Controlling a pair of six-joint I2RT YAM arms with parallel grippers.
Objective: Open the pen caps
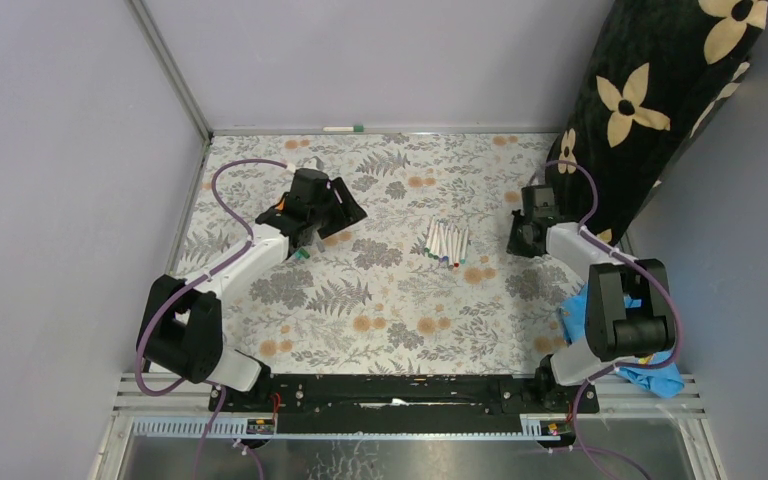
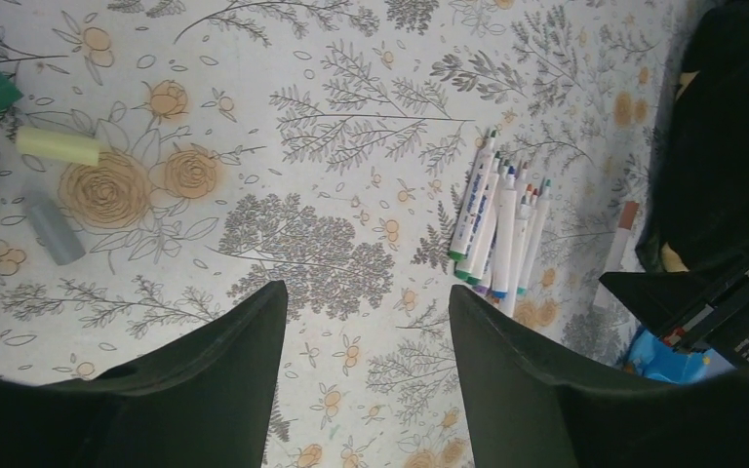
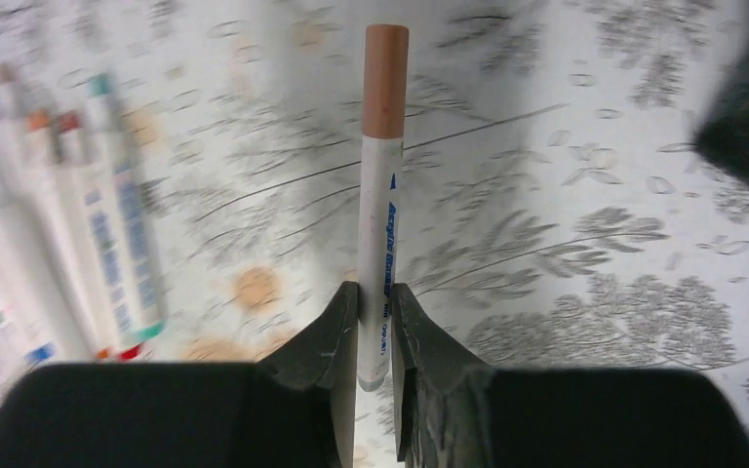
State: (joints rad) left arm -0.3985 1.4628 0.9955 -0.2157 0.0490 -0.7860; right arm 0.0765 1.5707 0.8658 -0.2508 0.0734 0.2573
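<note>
I had the right gripper [image 3: 374, 304] pinched on a white pen [image 3: 380, 224], its orange-brown cap [image 3: 385, 80] on and pointing away from the fingers. The left gripper [image 2: 366, 292] hung wide and empty. A few loose caps [image 2: 57, 146] lay off to its side. The heap of pens [image 2: 497, 219] was already uncapped, so I judged it near the end

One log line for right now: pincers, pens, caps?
right pincer: shut on white pen | tan cap: on pen | left pincer: open, empty | loose caps: on table | pen pile: mid-table
</note>
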